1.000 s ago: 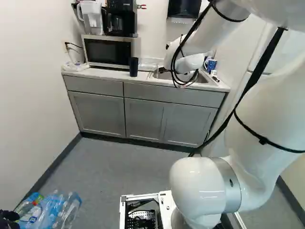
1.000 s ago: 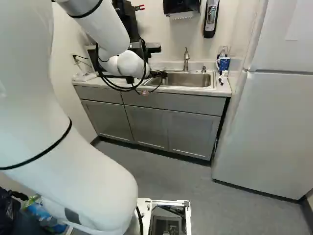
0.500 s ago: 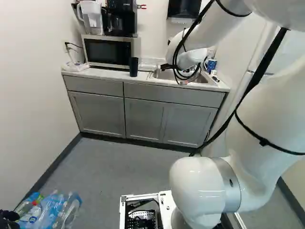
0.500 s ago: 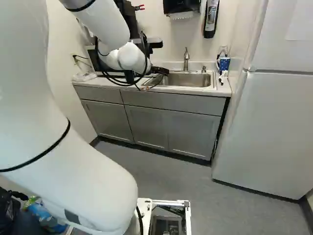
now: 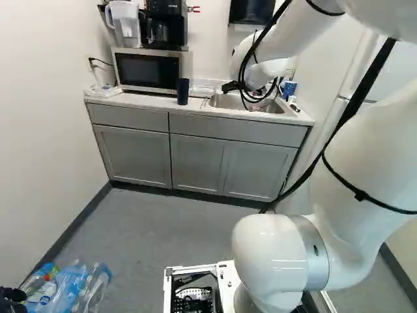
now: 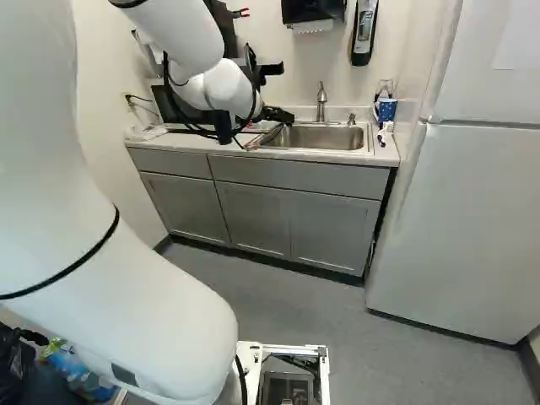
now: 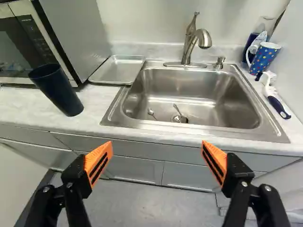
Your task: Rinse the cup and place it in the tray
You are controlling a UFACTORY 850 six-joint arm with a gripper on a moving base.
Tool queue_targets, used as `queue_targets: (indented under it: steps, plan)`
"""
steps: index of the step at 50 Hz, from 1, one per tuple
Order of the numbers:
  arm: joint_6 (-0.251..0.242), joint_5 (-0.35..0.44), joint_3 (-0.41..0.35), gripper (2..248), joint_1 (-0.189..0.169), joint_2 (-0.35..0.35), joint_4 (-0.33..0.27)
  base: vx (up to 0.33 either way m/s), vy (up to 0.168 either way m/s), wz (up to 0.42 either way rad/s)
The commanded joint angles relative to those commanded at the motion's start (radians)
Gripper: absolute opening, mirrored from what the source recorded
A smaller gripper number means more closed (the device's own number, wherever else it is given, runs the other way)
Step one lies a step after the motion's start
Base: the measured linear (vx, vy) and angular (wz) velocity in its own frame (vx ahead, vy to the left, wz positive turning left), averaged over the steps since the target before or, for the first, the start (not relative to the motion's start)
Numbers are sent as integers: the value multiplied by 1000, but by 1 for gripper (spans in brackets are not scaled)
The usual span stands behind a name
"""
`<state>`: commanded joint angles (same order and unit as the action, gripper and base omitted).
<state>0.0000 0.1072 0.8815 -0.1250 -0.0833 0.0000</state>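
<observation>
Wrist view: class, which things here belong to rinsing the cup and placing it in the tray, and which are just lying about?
For the job:
dark cup, most likely the one meant
sink
faucet
metal tray
gripper

Apparently just lying about:
spotted mug
dark-handled brush
microwave
small utensils in the sink, such as this one

Dark blue cup (image 7: 57, 90), silver tray (image 7: 117, 69), blue mug (image 7: 267, 58) (dotted, white-handled), orange pads (image 7: 99, 160) striped black, grey cabinets (image 5: 195, 162)
</observation>
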Motion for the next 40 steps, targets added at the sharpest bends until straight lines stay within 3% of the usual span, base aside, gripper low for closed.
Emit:
queue_targets:
  steps: [40]
  plan:
    - [0, -30, 81, 247, -24, -7, 0, 0, 0, 0]
